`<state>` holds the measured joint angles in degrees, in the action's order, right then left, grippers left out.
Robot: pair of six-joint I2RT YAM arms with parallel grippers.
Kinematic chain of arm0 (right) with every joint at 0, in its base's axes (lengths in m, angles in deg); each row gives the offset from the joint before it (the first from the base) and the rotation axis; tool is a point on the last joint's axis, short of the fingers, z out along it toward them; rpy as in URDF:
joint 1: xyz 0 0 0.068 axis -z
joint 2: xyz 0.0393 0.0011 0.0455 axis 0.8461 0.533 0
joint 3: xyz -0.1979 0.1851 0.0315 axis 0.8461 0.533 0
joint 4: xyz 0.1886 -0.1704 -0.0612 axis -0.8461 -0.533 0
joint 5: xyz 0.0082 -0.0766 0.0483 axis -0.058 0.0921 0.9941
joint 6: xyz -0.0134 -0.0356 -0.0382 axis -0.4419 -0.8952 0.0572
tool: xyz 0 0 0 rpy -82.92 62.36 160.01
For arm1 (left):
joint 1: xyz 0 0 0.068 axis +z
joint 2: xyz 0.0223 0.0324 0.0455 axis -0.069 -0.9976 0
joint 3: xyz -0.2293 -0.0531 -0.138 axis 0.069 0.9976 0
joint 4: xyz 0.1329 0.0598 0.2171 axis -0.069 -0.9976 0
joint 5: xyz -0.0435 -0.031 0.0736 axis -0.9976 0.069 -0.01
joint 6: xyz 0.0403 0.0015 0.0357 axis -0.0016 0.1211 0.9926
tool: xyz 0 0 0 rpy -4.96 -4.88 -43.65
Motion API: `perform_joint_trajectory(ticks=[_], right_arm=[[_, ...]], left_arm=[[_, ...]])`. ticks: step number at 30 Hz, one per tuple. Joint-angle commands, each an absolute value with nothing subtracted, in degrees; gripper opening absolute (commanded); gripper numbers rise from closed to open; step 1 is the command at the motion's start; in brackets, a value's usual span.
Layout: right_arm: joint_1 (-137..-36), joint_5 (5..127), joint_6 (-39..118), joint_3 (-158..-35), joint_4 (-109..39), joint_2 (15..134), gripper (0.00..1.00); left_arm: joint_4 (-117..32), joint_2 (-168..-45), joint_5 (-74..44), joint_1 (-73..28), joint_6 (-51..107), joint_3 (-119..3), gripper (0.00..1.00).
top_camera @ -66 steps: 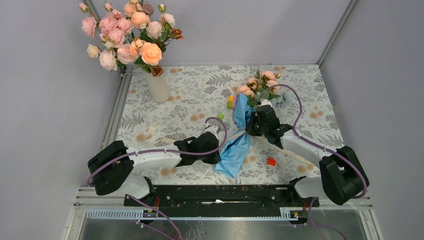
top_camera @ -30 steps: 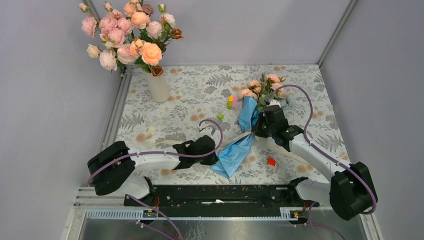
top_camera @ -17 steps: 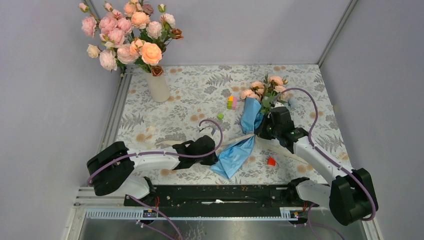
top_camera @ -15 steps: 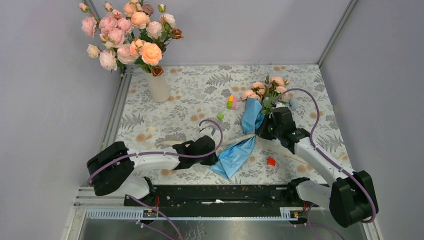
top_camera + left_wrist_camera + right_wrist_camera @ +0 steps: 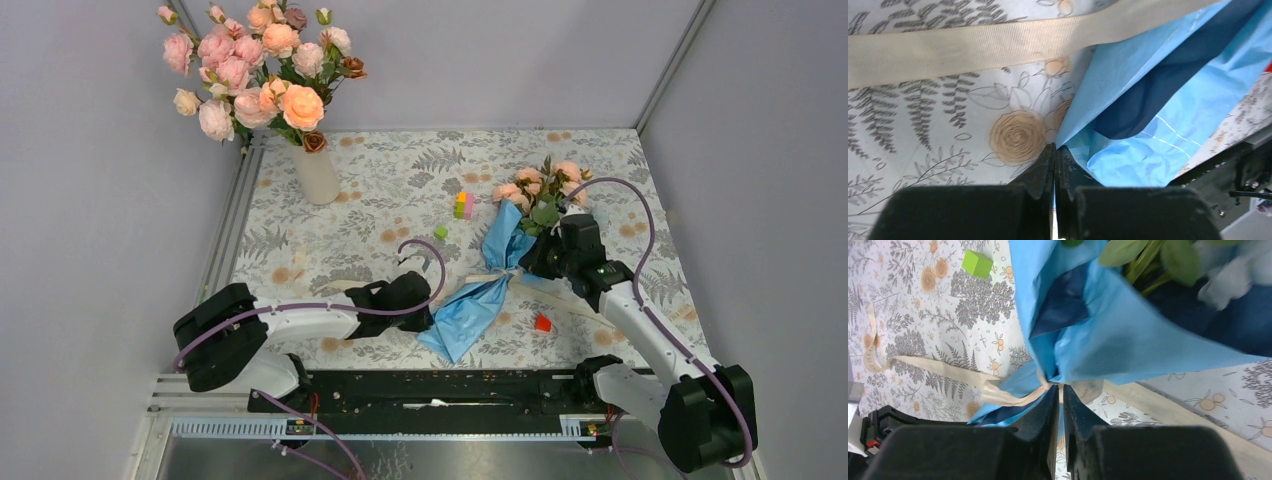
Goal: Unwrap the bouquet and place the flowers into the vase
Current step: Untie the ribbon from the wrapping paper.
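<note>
Ribbon-tied blue-wrapped bouquet [image 5: 497, 252] flat, well right of vase [image 5: 318, 176]

plain grey walls [image 5: 480, 60] around a tabletop [image 5: 390, 185] printed with ferns and roses

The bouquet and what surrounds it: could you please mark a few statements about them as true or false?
1. The bouquet lies on the table. True.
2. The ribbon is off the bouquet. False: it is tied round the bouquet's waist.
3. The vase is empty. False: it holds pink and peach blooms.
4. The left claw is shut. True.
5. A green block lies left of the bouquet in the top view. True.
6. The vase stands in the far right corner. False: it stands far left.
</note>
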<state>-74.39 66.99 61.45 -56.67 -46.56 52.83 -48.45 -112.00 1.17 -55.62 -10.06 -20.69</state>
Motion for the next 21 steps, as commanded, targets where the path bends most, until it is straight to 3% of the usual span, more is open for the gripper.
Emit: perform_joint_trajectory(ticks=[1, 6, 13, 21], right_arm=[[-73.0, 65.98, 58.99, -57.28, -47.14, 50.51, 0.17], [-73.0, 67.22, 57.94, -57.09, -49.77, 48.72, 0.22], [-73.04, 79.35, 54.42, -55.75, -46.9, 44.23, 0.41], [-78.7, 75.36, 48.31, -59.08, -47.58, 46.64, 0.44]], left_arm=[[-52.97, -110.41, 3.35, -55.72, -9.57, -21.0, 0.0], [-53.12, -108.41, 3.02, -55.72, -9.01, -21.34, 0.0], [-56.72, -102.84, 4.5, -55.74, -7.93, -22.13, 0.27], [-56.12, -96.25, 3.53, -55.72, -3.02, -22.74, 0.5]])
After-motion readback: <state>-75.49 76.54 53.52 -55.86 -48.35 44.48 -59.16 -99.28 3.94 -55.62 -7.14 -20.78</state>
